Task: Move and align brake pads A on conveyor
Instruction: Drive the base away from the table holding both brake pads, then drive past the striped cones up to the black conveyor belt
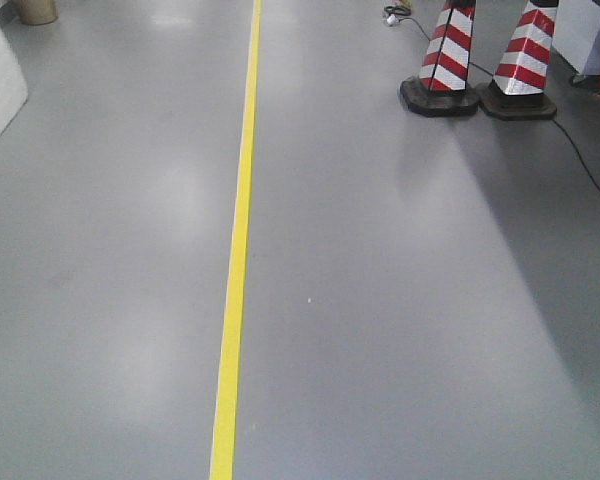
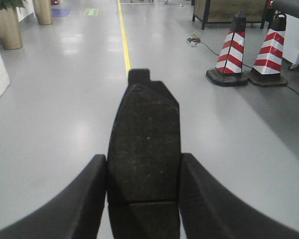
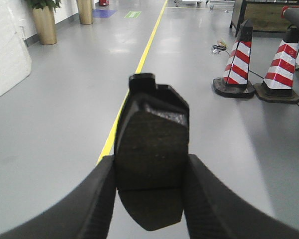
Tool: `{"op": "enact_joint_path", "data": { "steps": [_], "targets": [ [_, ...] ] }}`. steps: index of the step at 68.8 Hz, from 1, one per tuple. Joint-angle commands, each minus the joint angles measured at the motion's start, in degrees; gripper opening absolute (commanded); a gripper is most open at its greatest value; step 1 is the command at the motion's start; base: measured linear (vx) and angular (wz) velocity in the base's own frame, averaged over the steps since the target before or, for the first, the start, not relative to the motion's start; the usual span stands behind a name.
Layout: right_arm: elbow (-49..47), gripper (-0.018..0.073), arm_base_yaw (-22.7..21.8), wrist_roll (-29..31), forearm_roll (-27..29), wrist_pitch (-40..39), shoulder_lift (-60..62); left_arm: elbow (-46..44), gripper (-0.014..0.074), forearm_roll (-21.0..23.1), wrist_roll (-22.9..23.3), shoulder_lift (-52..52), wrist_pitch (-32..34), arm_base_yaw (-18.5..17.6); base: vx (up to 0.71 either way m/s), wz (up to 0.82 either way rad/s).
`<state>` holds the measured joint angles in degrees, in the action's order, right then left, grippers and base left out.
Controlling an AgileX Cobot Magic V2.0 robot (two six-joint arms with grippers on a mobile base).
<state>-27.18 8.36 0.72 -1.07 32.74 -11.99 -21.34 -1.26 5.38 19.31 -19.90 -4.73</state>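
In the left wrist view a dark-grey brake pad (image 2: pixel 144 149) with a centre groove stands lengthwise between the fingers of my left gripper (image 2: pixel 143 172), which is shut on it above the grey floor. In the right wrist view my right gripper (image 3: pixel 152 172) is shut on another brake pad (image 3: pixel 152 144), whose black backing-plate tab sticks out at its far end. The conveyor is out of view. Neither gripper shows in the front view.
A yellow floor line (image 1: pixel 236 250) runs away from me along the grey floor. Two red-and-white striped cones (image 1: pixel 448 60) (image 1: pixel 525 60) stand at the far right with a black cable (image 1: pixel 580 160) beside them. Brass planters (image 2: pixel 7 27) (image 3: pixel 44 22) stand far left.
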Motion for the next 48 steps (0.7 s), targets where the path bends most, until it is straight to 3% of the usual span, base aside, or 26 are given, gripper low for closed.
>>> {"op": "enact_joint_path", "data": {
  "steps": [1,48],
  "targets": [
    [-1.7,-0.001,-0.1,0.3,-0.3,-5.9,-0.4,-1.8,-0.0006,0.3,0.1,0.3,5.6,-0.1,0.77,-0.13],
    [-1.7,-0.001,-0.1,0.3,-0.3,-5.9,-0.4,-1.8,-0.0006,0.3,0.1,0.3,5.6,-0.1,0.8,0.0]
  ]
}}
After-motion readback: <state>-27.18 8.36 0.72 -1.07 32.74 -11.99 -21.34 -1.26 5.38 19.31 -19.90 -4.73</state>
